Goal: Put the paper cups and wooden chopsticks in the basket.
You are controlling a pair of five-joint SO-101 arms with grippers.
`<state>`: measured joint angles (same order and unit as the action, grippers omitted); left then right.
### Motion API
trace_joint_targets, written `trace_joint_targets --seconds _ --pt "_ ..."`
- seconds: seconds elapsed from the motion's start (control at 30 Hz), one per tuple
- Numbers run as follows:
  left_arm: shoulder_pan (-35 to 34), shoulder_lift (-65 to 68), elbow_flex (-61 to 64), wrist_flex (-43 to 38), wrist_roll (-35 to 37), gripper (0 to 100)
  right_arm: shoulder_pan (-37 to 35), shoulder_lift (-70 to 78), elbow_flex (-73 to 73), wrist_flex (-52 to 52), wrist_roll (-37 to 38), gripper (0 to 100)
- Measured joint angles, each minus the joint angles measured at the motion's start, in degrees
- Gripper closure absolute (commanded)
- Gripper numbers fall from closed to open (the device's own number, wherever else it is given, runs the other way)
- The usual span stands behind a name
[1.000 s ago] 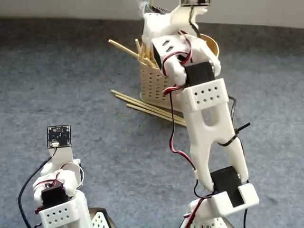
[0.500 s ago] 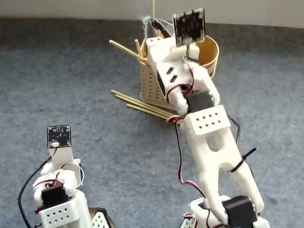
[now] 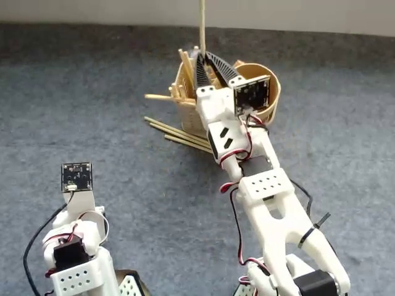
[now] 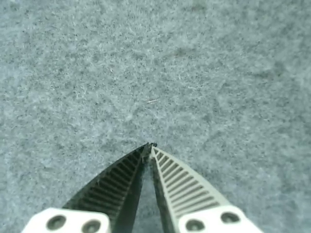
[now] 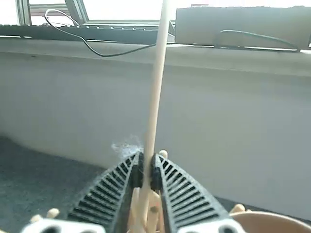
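At the far middle of the carpet stands a cream perforated basket (image 3: 188, 117). It stands beside a tan paper cup (image 3: 274, 92) and holds several wooden chopsticks (image 3: 181, 79) that stick out at the top. My right gripper (image 3: 202, 60) is over the basket's rim, shut on one chopstick (image 3: 201, 21) that stands upright; in the right wrist view that chopstick (image 5: 157, 73) rises between the closed fingers of the right gripper (image 5: 146, 169). Three loose chopsticks (image 3: 176, 132) lie on the carpet against the basket's near side. My left gripper (image 4: 151, 145) is shut and empty above bare carpet.
The left arm (image 3: 77, 179) is folded at the near left corner, far from the basket. Grey carpet (image 3: 92, 92) stretches open to the left and right of the basket. A pale wall (image 5: 233, 111) runs along behind the basket.
The right arm drew back toward the near side and its wrist turned, so the held chopstick now stands upright over the basket. Chopsticks inside the basket shifted. The left arm stayed still.
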<state>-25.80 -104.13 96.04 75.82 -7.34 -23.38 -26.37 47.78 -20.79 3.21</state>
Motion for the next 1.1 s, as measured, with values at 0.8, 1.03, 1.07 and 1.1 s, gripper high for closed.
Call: trace_joint_targets --seconds 0.8,1.03,1.07,1.1 --pt "0.0 0.0 0.0 0.0 0.0 99 -0.4 0.3 -0.1 -7.3 8.1 99.0" --pt "0.0 0.0 0.0 0.0 0.0 99 -0.8 0.4 1.8 -7.3 8.1 84.8" --pt "0.0 0.0 0.0 0.0 0.0 99 -0.8 0.4 1.8 -7.3 8.1 85.0" --pt "0.0 0.0 0.0 0.0 0.0 99 -0.8 0.3 1.8 -7.3 8.2 85.0"
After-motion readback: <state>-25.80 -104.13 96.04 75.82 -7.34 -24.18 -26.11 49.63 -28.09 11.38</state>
